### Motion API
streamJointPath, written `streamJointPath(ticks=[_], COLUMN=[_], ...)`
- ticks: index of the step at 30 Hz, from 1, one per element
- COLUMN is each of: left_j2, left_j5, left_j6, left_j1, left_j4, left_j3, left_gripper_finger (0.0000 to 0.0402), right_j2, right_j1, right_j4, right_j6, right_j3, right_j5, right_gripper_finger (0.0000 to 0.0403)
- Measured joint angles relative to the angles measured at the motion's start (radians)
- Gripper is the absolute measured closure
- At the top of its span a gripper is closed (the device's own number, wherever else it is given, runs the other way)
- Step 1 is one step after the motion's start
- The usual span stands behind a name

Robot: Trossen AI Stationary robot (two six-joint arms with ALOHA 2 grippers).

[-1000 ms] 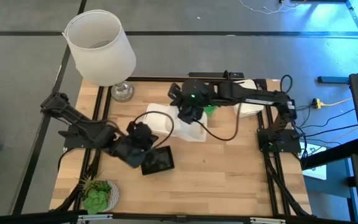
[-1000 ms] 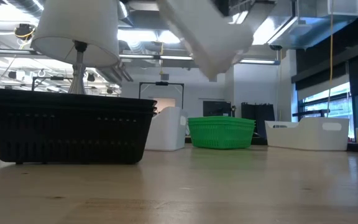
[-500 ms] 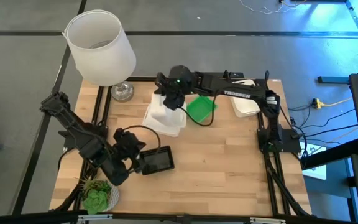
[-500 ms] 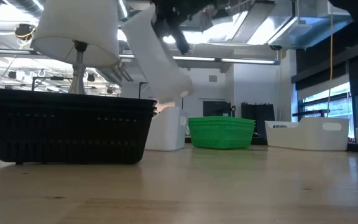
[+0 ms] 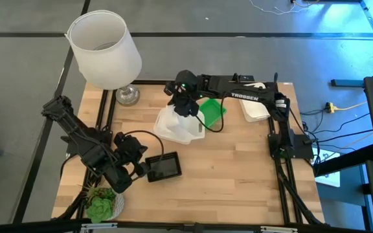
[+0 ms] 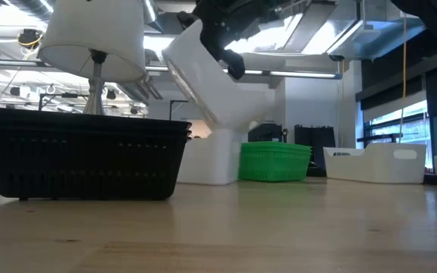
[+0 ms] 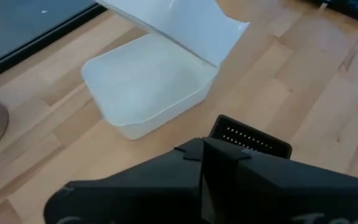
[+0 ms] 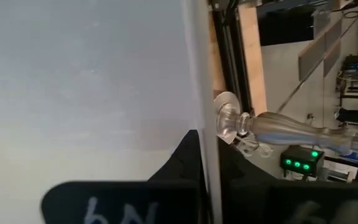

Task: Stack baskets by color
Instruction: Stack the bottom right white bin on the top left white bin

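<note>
My right gripper (image 5: 185, 102) is shut on a white basket (image 6: 218, 83) that hangs tilted over a second white basket (image 5: 173, 129) standing on the table. The lower basket also shows in the left wrist view (image 7: 148, 90). A green basket (image 5: 212, 111) stands just right of them, and a third white basket (image 5: 256, 109) at the far right. The black baskets (image 5: 165, 167) stand stacked near the front left; the low view shows them (image 6: 82, 159) too. My left gripper (image 5: 141, 171) is shut at their left side. My right gripper pinches one side wall (image 8: 197, 118) of the white basket at its rim, one finger inside (image 8: 166, 180) and one outside. It reaches in slanting down from the table's right. The basket hangs steeply tilted, its lower end (image 6: 241, 125) at the lower basket's rim. My left gripper: whether it touches the black baskets, I cannot tell.
A lamp with a large white shade (image 5: 104, 48) and a glass foot (image 5: 127, 96) stands at the far left corner. A small potted plant (image 5: 102, 206) sits at the near left corner. Bare wood (image 5: 238, 175) lies at the near right.
My right gripper has carried the white basket toward the table's left edge and down, over the other white basket; the basket now hangs tilted with its lower end at that basket. My left gripper has drawn back from above the black baskets toward the near left corner.
</note>
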Motion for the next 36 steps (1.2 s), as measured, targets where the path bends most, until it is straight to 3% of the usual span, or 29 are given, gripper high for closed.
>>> streamJointPath(ticks=[11,25,36], left_j2=[0.0,0.0,0.0], left_j5=[0.008,0.019,0.035], left_j6=[0.0,0.0,-0.002], left_j1=[0.0,0.0,0.0], left_j4=[-0.003,-0.004,-0.006], left_j3=[0.0,0.0,0.0], left_gripper_finger=[0.0402,0.0402,0.0402], right_j2=[0.0,0.0,0.0], right_j1=[0.005,0.042,0.078], right_j4=[-0.085,-0.404,-0.545], right_j6=[0.055,0.161,0.193], right_j3=[0.0,0.0,0.0], right_j5=[0.002,0.036,0.019], right_gripper_finger=[0.0403,0.0403,0.0403])
